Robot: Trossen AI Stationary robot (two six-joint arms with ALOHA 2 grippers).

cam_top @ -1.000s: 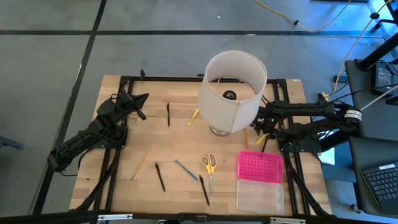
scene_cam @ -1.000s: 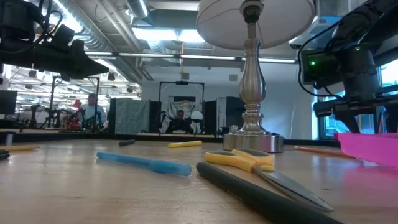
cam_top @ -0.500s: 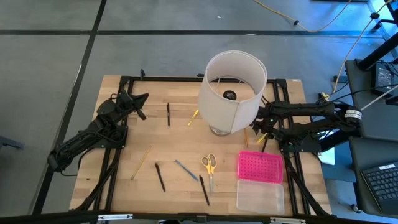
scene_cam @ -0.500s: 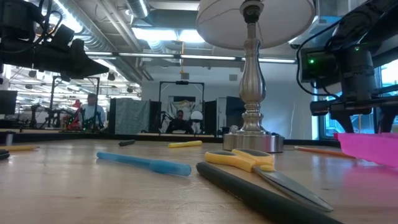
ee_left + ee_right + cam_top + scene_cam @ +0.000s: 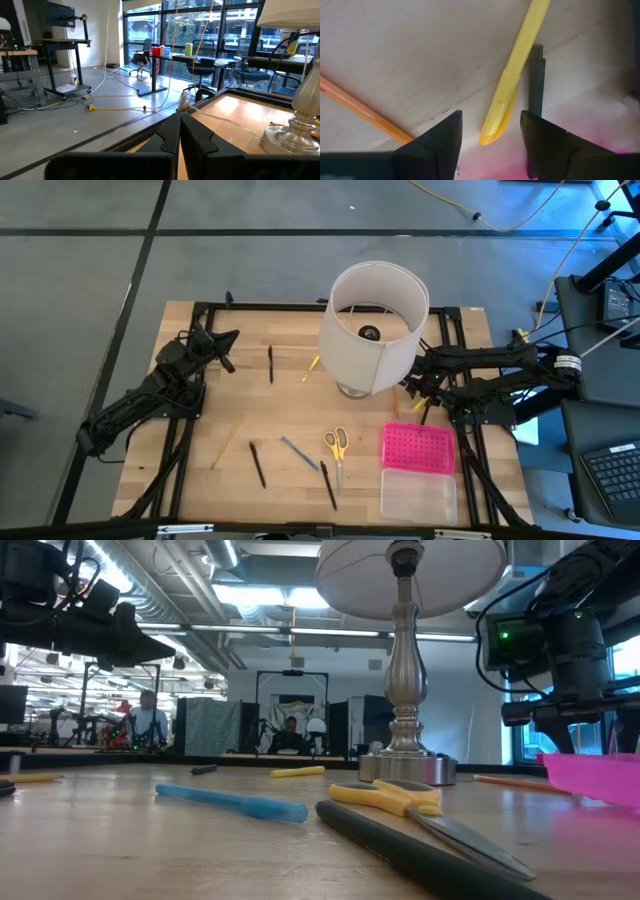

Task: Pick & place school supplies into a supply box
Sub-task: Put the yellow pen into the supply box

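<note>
Right wrist view shows the right gripper just above the tabletop, its fingers spread wide to either side of the tip of a yellow pen. A black pen lies beside it and an orange pencil runs off to one side.

Seen from above, this gripper sits just right of the lamp, far of the supply box, whose pink base lies open beside the clear lid. Nothing shows inside the base, so the task looks barely started.

The step in hand appears to be the reach for the yellow pen. The next move calls for lowering, centring on the barrel and closing without catching the black pen.

Scissors, a grey-blue pen and more pens lie mid-tabletop. The left gripper waits at the far left, fingers closed and empty.
</note>
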